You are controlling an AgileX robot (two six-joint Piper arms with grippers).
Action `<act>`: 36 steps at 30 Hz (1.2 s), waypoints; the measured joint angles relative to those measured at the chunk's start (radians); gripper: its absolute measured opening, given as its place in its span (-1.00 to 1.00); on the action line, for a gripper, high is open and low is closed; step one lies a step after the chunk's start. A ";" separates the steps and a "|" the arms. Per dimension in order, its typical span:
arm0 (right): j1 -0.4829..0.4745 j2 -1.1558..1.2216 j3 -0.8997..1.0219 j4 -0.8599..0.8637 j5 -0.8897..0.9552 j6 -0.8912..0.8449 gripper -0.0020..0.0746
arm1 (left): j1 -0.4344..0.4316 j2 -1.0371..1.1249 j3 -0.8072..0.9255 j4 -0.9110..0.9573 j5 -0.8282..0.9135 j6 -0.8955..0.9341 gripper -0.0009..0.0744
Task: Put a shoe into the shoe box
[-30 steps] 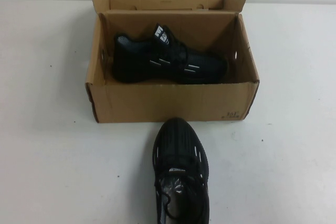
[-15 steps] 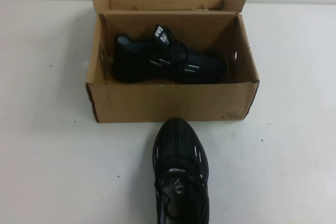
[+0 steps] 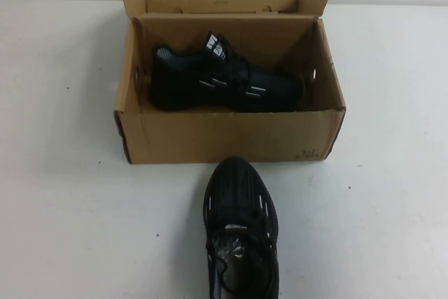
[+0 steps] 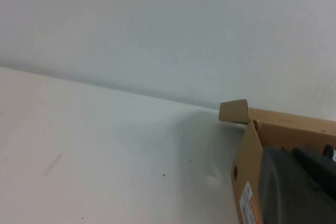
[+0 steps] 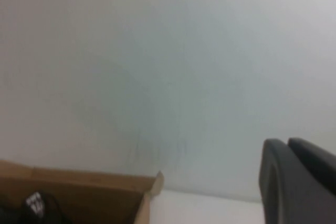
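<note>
From the high view, an open shoe box (image 3: 227, 134) of brown corrugated cardboard sat on a plain, pale tabletop (image 3: 63, 201), its hinged lid flap (image 3: 224, 1) standing up along the far edge. One black knit sneaker (image 3: 224, 82) lay on its side inside the box, heel toward the robot's left and toe toward the right, with short white dashes on its side and a white-printed tongue label. Small holes pierced the box's end walls, and dark print marked the lower right corner of the near wall. The second shoe (image 3: 240, 232) stood on the tabletop just in front of the box, its ribbed toe pointing at the near wall, laces toward the camera. Neither arm appeared in this view.

In the left wrist view, the left end effector (image 4: 299, 187) showed only as a dark, smooth, rounded mass next to the box's corner, which bore a hole and a white sticker; its fingers stood closed. A blank pale wall (image 4: 168, 24) met the tabletop behind.

In the right wrist view, the right end effector (image 5: 299, 182) was likewise a dark rounded shape, and its fingers stood closed, with the wall beyond and the box's rim below.
</note>
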 joint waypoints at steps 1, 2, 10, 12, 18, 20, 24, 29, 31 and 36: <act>0.000 0.021 0.000 -0.067 -0.011 0.032 -0.99 | 0.000 0.000 0.000 -0.004 0.002 0.000 -0.98; 0.000 0.041 0.000 -0.136 -0.017 0.063 -0.99 | 0.000 0.000 0.000 -0.008 0.004 0.000 -0.98; 0.000 0.212 0.008 -0.301 0.010 0.156 -0.99 | 0.000 0.000 -0.002 -0.067 0.092 -0.002 -0.98; 0.000 0.239 0.008 -0.284 0.021 0.290 -0.99 | 0.000 0.000 -0.002 -0.074 0.141 0.000 -0.98; 0.000 0.250 0.008 -0.273 -0.043 0.623 -0.99 | 0.000 0.000 -0.002 -0.081 0.201 0.028 -0.98; 0.000 0.250 0.008 -0.294 -0.065 0.581 -0.99 | 0.000 0.000 -0.002 -0.083 0.205 0.039 -0.98; 0.000 0.250 -0.003 -0.305 -0.034 0.313 -0.99 | 0.000 0.000 -0.002 -0.094 0.210 0.047 -0.98; 0.000 0.250 -0.038 -0.310 0.014 0.134 -0.99 | 0.000 0.000 -0.002 -0.098 0.212 0.051 -0.98; 0.000 0.250 -0.043 -0.310 0.020 0.008 -0.99 | 0.000 0.000 -0.002 -0.098 0.212 0.052 -0.98; 0.000 0.251 -0.044 -0.308 0.185 -0.315 -0.99 | 0.000 0.000 -0.002 -0.098 0.215 0.053 -0.98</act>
